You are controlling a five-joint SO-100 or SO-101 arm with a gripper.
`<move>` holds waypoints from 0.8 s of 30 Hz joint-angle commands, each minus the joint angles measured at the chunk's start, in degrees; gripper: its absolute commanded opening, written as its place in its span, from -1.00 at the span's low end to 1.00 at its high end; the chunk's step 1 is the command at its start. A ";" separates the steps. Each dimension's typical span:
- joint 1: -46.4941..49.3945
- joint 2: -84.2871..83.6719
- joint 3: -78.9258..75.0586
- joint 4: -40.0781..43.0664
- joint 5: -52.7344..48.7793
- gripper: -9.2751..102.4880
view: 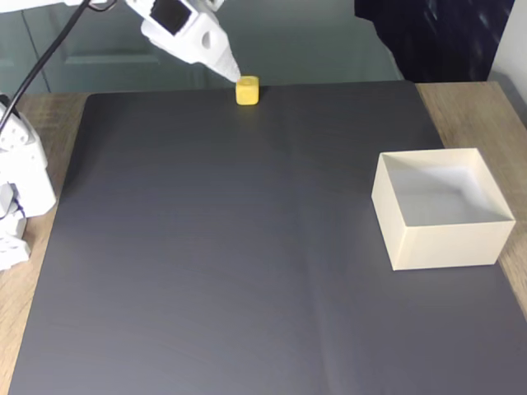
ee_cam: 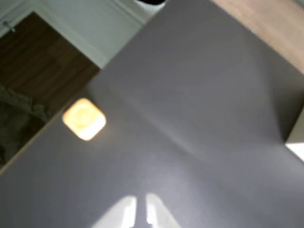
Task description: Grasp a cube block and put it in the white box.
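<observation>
The cube block (view: 247, 90) is a small yellow cube resting near the far edge of the dark mat. In the wrist view the cube block (ee_cam: 84, 118) lies at the left, blurred and bright. My gripper (view: 231, 71) hangs just left of the cube and slightly above it, its white fingers pressed together into one point, holding nothing. Those fingertips enter the wrist view at the bottom as my gripper (ee_cam: 141, 213), with only a thin slit between them. The white box (view: 443, 210) stands open-topped and empty at the mat's right side, and a corner of the white box (ee_cam: 298, 149) shows at the right edge.
A dark grey mat (view: 206, 263) covers most of the wooden table (view: 473, 111). The arm's white base (view: 18, 189) stands at the left edge, with a black cable above it. Beyond the mat's far edge, close behind the cube, the table drops off to the floor.
</observation>
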 commanded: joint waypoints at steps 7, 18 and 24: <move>3.87 -9.32 -12.83 1.05 -1.05 -0.34; 2.55 -22.85 -28.83 8.17 -1.93 -0.33; 0.26 -27.16 -30.06 8.09 -2.90 -0.33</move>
